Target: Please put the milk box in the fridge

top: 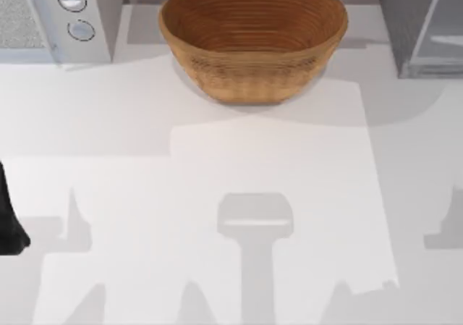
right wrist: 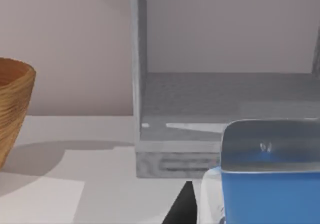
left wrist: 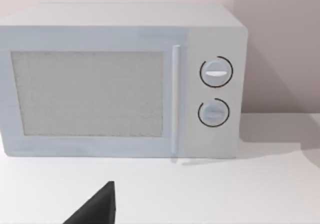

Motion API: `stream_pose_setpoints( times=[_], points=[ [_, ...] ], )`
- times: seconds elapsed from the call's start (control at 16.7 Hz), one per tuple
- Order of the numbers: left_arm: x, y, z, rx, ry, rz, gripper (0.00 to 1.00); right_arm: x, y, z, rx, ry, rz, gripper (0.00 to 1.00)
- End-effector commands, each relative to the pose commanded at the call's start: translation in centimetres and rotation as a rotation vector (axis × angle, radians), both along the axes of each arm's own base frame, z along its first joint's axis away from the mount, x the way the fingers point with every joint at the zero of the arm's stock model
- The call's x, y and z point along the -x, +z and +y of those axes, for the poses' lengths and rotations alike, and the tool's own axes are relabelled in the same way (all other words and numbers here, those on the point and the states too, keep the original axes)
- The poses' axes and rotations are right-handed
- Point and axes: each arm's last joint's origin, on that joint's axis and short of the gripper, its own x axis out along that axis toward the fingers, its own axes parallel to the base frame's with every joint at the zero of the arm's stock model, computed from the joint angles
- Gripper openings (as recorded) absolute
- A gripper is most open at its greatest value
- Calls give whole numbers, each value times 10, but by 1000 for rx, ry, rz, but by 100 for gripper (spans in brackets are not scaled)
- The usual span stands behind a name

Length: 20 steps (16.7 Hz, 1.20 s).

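Right tool state cannot be told from the pictures, though a dark finger [right wrist: 184, 204] of it shows just beside the milk box [right wrist: 270, 184] in the right wrist view. That box sits close under the right arm's camera, its blue body and greyish flat top facing the open fridge [right wrist: 210, 114], whose grey floor and side wall lie just past it. No lettering on the box can be read from here. From above, the fridge [top: 419, 28] stands at the worktop's [top: 217, 180] far right corner with its front open.

Left arm [top: 11, 216] hangs at the worktop's left edge, a dark shape low beside it; whether its tool is spread or pressed together cannot be told either. Its wrist camera faces the microwave [left wrist: 125, 79] at the far left corner, with a mesh window, a vertical handle and two round knobs, unlabelled. A wicker basket [top: 253, 39] sits at the middle of the far edge.
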Motion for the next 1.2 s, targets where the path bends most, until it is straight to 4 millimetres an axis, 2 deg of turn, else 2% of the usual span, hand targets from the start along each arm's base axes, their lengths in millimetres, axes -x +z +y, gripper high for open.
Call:
stream_pose_setpoints(
  times=[0.18,0.48,0.6,0.78,1.02,1.2],
  points=[
    [0,0,0,0,0,0,100,2,-7,-1,-4,7,-2,0],
    [0,0,0,0,0,0,100,2,-7,-1,-5,8,-2,0],
    [0,0,0,0,0,0,100,1,-1,-1,-5,11,-12,0],
    [0,0,0,0,0,0,100,-5,21,-2,-4,16,-40,0],
    [0,0,0,0,0,0,100,-33,60,-7,2,16,-61,0],
    [0,0,0,0,0,0,100,-77,82,-16,7,13,-55,0]
  ],
)
